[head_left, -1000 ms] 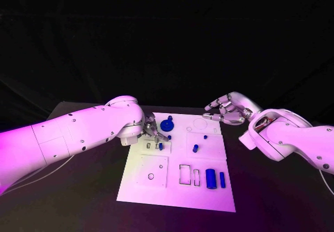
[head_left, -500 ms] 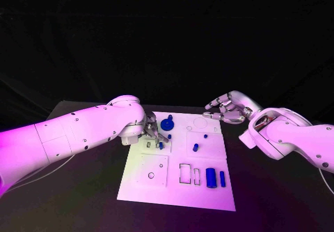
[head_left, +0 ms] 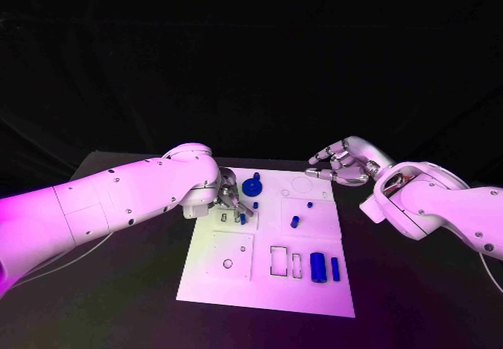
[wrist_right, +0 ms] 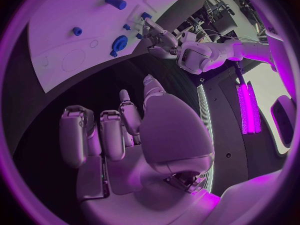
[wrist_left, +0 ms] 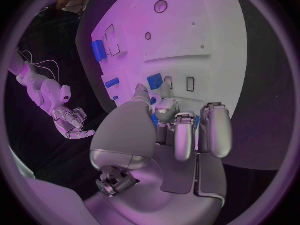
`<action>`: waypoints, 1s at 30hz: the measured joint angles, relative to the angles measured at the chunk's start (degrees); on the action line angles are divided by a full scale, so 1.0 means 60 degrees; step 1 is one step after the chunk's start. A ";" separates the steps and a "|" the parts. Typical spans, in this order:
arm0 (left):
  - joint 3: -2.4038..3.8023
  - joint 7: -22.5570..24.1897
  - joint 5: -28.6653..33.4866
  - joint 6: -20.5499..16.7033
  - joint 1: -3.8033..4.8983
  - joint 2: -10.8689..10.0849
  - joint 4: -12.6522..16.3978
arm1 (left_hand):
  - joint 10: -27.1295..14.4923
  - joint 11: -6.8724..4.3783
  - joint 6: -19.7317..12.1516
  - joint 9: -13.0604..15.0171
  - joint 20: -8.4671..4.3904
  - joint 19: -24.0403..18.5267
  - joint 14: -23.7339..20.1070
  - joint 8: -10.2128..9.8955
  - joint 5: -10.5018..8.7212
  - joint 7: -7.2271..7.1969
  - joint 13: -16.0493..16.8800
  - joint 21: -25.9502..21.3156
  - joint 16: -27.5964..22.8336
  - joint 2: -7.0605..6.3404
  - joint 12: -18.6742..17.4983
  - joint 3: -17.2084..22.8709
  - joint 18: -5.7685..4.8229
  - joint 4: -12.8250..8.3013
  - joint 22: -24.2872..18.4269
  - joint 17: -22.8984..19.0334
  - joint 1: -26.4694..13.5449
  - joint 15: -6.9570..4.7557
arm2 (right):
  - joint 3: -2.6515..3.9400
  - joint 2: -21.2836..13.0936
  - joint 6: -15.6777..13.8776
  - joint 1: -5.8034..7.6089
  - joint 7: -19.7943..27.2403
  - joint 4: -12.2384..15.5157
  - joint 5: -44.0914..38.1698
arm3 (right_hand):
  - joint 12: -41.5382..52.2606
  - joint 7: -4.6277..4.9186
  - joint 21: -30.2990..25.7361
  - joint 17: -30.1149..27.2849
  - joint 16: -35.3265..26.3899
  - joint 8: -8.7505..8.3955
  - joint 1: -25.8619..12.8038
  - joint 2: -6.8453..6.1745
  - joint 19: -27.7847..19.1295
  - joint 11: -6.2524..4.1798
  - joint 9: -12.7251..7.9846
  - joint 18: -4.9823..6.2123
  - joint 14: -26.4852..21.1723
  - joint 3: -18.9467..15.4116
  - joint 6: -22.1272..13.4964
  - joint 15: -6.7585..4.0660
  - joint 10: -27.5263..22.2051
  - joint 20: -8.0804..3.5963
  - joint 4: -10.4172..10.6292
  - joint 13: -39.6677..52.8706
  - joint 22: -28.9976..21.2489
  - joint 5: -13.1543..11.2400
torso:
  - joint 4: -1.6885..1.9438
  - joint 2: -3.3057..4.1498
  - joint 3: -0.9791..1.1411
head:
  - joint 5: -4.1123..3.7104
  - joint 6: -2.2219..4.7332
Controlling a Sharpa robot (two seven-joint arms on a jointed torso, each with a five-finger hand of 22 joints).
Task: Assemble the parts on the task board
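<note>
Almost nothing moved in the last second. The left hand stayed low over the far left part of the task board, and its fingers stayed curled close together around a small blue part. From the left wrist view it looked as if the hand had its fingertips at that part by two little slots, with a second small blue part standing free on the board. Whether the part at the fingertips already sat in a hole could not be told, because the fingers hid its bottom end.

The right hand hung in the air past the far right corner of the board, and it also did not move. Its fingers were curled in loosely, and it held nothing.

The other pieces lay where they were a second before. A round blue knob part stood just beside the left hand. Two small blue pegs stood between the two hands. Two long blue parts lay well away from both hands, near the robot's side of the board.

The still hand probably meant a slow, careful fitting step was going on. Most parts still waited.
</note>
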 measured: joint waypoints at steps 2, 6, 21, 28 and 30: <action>0.0000 0.0000 0.0000 0.0034 -0.0001 0.0003 -0.0003 | 0.0000 0.0000 -0.0030 0.0053 0.0000 0.0000 0.0000 0.0001 0.0000 -0.0031 0.0000 0.0000 0.0000 0.0027 0.0000 0.0138 0.0001 -0.0051 0.0023 0.0000 0.0200 0.0000 | 0.0000 0.0003 0.0000 0.0000 -0.0001 -0.0002 0.0000 | 0.0000 0.0000 0.0000 0.0000 0.0000 0.0000 0.0000 0.0000 0.0000 0.0000 0.0000 0.0001 0.0000 0.0000 0.0000 0.0000 0.0000 0.0000 0.0000 0.0000 0.0000 0.0000 | -0.0001 0.0002 -0.0001 | 0.0000 -0.0004; -0.0001 -0.0001 -0.0001 0.0110 -0.0001 0.0013 -0.0015 | 0.0000 0.0000 -0.0068 0.0137 0.0000 0.0000 0.0000 0.0050 0.0000 0.0000 0.0005 0.0000 0.0000 0.0071 0.0000 0.0356 0.0000 -0.0088 0.0041 0.0000 0.0349 0.0000 | 0.0000 0.0010 0.0001 0.0000 -0.0006 -0.0006 0.0000 | 0.0000 0.0000 0.0000 0.0000 0.0000 0.0000 0.0000 0.0000 0.0000 0.0000 -0.0001 0.0000 0.0000 0.0000 0.0000 0.0000 0.0000 0.0000 0.0000 0.0000 -0.0001 0.0000 | -0.0001 0.0004 0.0000 | -0.0005 -0.0006; -0.0003 0.0009 0.0013 0.0258 -0.0007 0.0058 -0.0064 | 0.0000 0.0000 -0.0098 0.0221 0.0000 0.0000 0.0000 0.0087 0.0000 -0.0030 0.0026 0.0036 0.0000 0.0085 0.0000 0.0566 0.0002 -0.0087 0.0085 -0.0001 0.0438 0.0000 | 0.0000 0.0037 0.0003 -0.0002 -0.0018 -0.0019 0.0000 | 0.0000 0.0000 -0.0038 -0.0001 0.0000 0.0000 0.0000 0.0000 0.0000 0.0000 -0.0001 0.0000 0.0000 0.0000 0.0000 0.0000 0.0000 0.0000 0.0000 0.0001 -0.0003 0.0038 | -0.0003 0.0009 -0.0001 | 0.0013 -0.0042; -0.0003 0.0020 0.0047 0.0262 -0.0007 0.0067 -0.0093 | -0.0035 -0.0034 -0.0223 0.0299 -0.0001 0.0001 -0.0028 0.0087 0.0000 -0.0048 -0.0004 0.0072 0.0000 0.0316 -0.0002 0.1040 0.0001 -0.0173 0.0130 0.0007 0.0805 -0.0040 | 0.0000 0.0051 0.0004 -0.0005 -0.0020 -0.0029 0.0000 | 0.0000 0.0000 -0.0038 -0.0001 0.0000 0.0000 0.0002 0.0001 0.0000 0.0000 -0.0002 0.0000 0.0000 0.0000 0.0000 0.0000 0.0000 0.0000 0.0000 0.0001 -0.0003 0.0038 | -0.0003 0.0011 0.0003 | 0.0027 -0.0058; -0.0002 0.0028 0.0070 0.0263 -0.0005 0.0067 -0.0100 | -0.0072 -0.0072 -0.0286 0.0305 -0.0035 0.0036 0.0000 0.0087 -0.0004 -0.0044 -0.0059 0.0072 0.0000 0.0284 -0.0085 0.1223 0.0000 -0.0323 0.0144 0.0006 0.1024 -0.0068 | 0.0000 0.0051 0.0005 -0.0005 -0.0020 -0.0031 0.0000 | 0.0000 0.0000 -0.0038 -0.0001 0.0000 0.0000 0.0027 0.0027 0.0000 0.0000 0.0006 0.0000 0.0000 0.0000 0.0000 0.0000 0.0000 0.0000 0.0000 0.0010 -0.0004 0.0038 | -0.0003 0.0011 0.0004 | 0.0032 -0.0066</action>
